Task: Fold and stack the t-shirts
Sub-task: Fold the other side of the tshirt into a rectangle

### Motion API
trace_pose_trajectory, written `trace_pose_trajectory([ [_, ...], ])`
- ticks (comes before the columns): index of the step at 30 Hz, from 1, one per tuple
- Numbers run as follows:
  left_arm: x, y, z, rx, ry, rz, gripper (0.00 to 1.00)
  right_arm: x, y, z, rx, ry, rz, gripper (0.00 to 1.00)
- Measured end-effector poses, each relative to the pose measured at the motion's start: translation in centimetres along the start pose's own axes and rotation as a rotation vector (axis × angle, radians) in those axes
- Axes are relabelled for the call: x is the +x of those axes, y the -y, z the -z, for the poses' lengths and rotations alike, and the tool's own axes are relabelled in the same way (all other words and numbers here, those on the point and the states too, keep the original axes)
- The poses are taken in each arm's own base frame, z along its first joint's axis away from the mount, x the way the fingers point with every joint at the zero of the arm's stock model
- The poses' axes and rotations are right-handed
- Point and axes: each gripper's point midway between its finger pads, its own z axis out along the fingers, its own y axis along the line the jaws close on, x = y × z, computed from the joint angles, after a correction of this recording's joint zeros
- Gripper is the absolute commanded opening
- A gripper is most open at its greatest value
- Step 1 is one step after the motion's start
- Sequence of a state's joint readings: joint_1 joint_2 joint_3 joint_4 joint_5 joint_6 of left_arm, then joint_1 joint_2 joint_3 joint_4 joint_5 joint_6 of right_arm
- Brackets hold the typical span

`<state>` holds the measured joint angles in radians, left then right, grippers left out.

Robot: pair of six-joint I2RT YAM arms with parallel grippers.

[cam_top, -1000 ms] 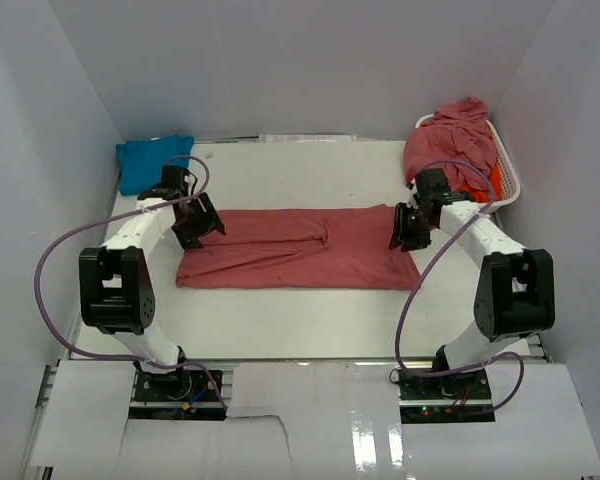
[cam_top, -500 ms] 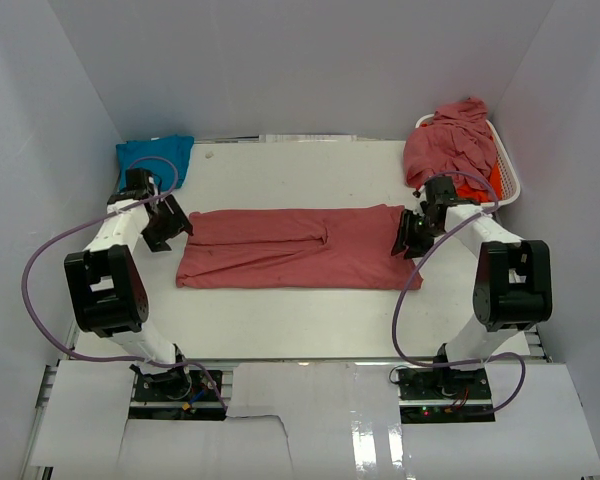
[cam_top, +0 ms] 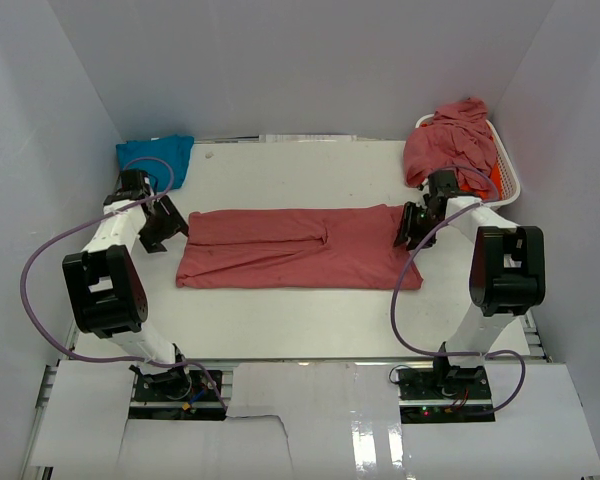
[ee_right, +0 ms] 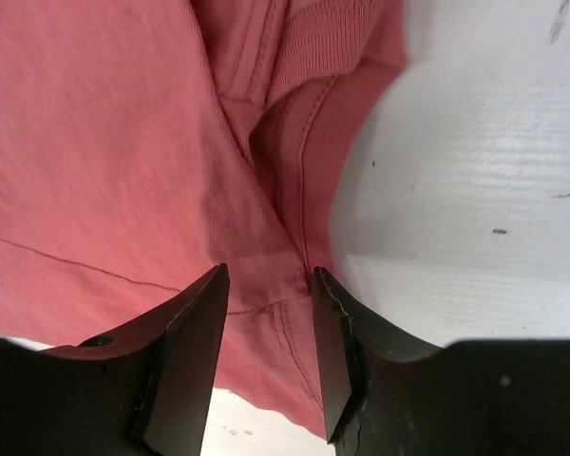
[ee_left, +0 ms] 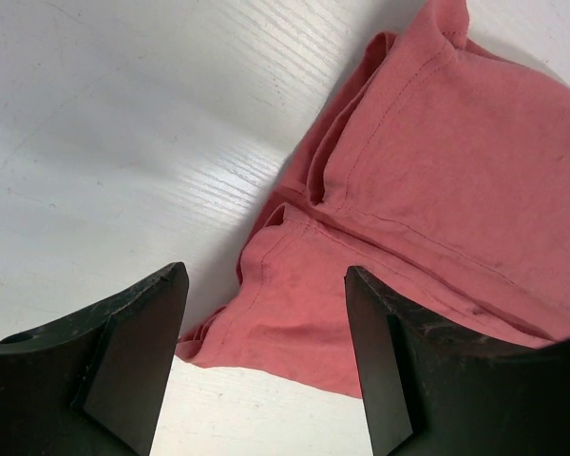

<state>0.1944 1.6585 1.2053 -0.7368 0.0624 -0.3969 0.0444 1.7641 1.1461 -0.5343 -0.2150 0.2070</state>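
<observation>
Rose-red cloth fills the middle of the overhead view: a t-shirt [cam_top: 300,248] folded into a long flat strip across the white table [cam_top: 300,320]. The left gripper [cam_top: 168,230] hangs just off the strip's left end, and the right gripper [cam_top: 407,236] sits over its right end. A turquoise shirt [cam_top: 155,160] lies folded in the far left corner. In the far right corner, a heap of red shirts [cam_top: 450,145] spills over a white basket [cam_top: 513,185], with an orange shirt [cam_top: 496,180] showing at its side.

From the left wrist camera, the two black fingers [ee_left: 123,361] are spread wide and hold nothing. Below and beyond them lies the shirt's end, a stitched hem and small folds resting on bare table.

From the right wrist camera, the fingers [ee_right: 185,351] stand apart with a narrower gap. They hover low over the other end, where a stitched seam runs toward the gap and the ribbed collar lies beyond. The cloth looks flat beneath them and no fold is clamped between the fingers.
</observation>
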Motion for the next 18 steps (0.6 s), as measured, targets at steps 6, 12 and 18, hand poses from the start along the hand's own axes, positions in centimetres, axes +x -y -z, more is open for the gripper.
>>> trace_pose_trajectory([
  [6,-0.1,-0.2,0.1,-0.003,0.001,0.006,0.78,-1.5,-0.1,-0.3,-0.009,0.024,0.003,0.47],
  [12,-0.1,-0.2,0.1,-0.003,0.002,0.008,0.78,-1.2,-0.3,-1.1,-0.033,0.009,-0.005,0.44],
  [18,-0.1,-0.3,0.1,-0.004,0.002,0.009,0.78,-1.0,-0.5,-1.5,-0.051,0.005,-0.015,0.32],
])
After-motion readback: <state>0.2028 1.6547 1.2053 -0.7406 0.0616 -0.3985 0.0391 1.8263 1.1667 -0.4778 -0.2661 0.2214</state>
